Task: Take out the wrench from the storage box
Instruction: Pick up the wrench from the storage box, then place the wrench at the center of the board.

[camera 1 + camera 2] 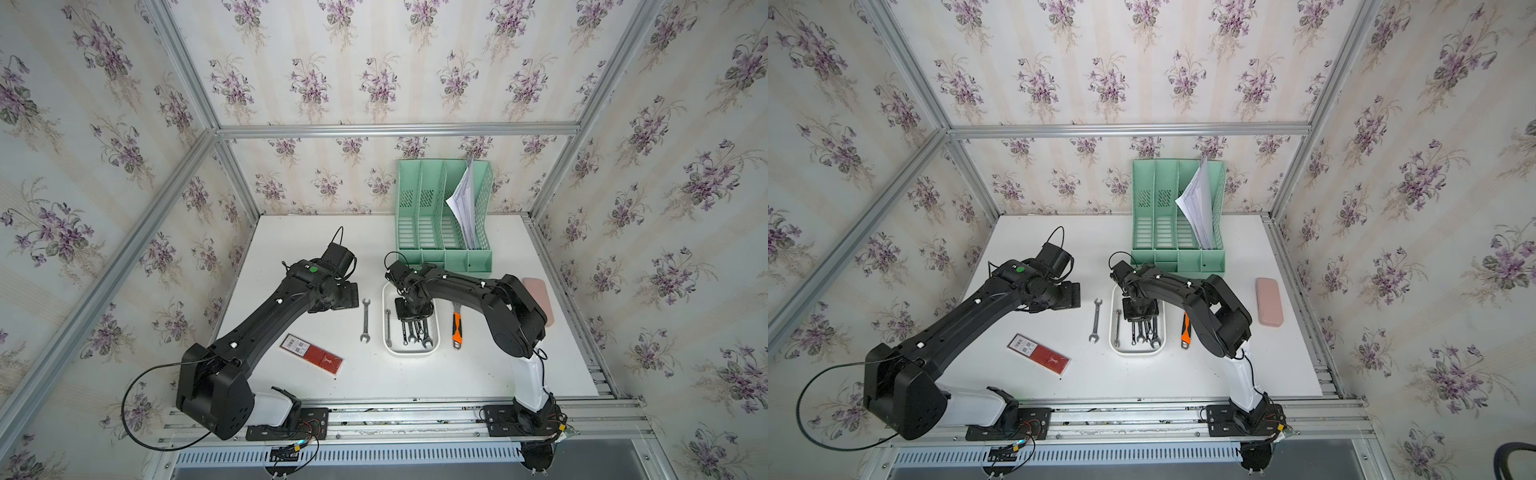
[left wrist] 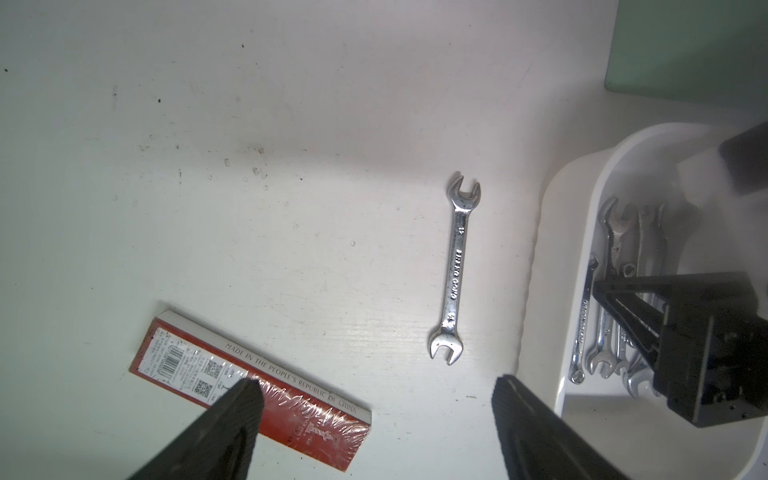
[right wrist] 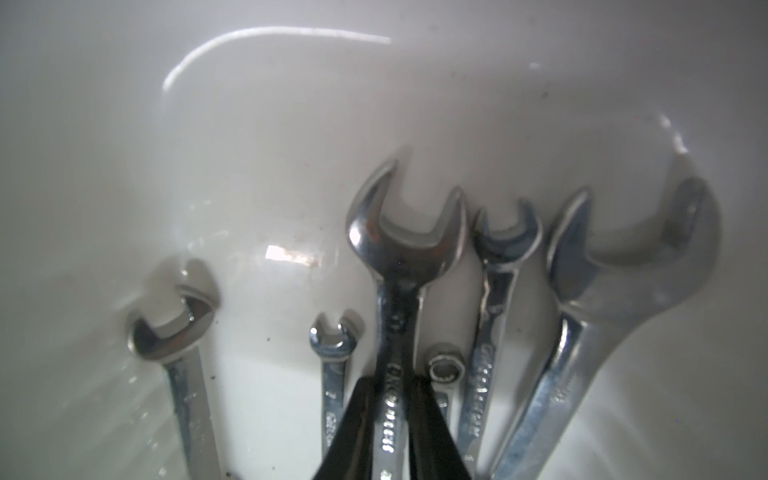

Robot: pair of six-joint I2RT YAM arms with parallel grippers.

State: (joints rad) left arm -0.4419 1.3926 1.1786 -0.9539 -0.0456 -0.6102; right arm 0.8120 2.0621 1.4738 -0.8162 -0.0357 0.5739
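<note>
White storage box (image 1: 411, 352), in a top view: right gripper (image 1: 413, 321) down inside. Left wrist: left gripper (image 2: 374, 384) spread, empty. Right wrist: wrench (image 3: 405, 249) shank pinched, lying in box; crowding neighbouring wrenches (image 3: 498, 291) may snag, slick steel may slip.

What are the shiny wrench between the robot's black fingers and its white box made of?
The wrench looks like polished, maybe chrome-plated steel: mirror-bright glints and stamped letters on its shank. The storage box looks like smooth, glossy white plastic: a light streak curves along its rounded wall. Looks alone can't confirm either.
</note>
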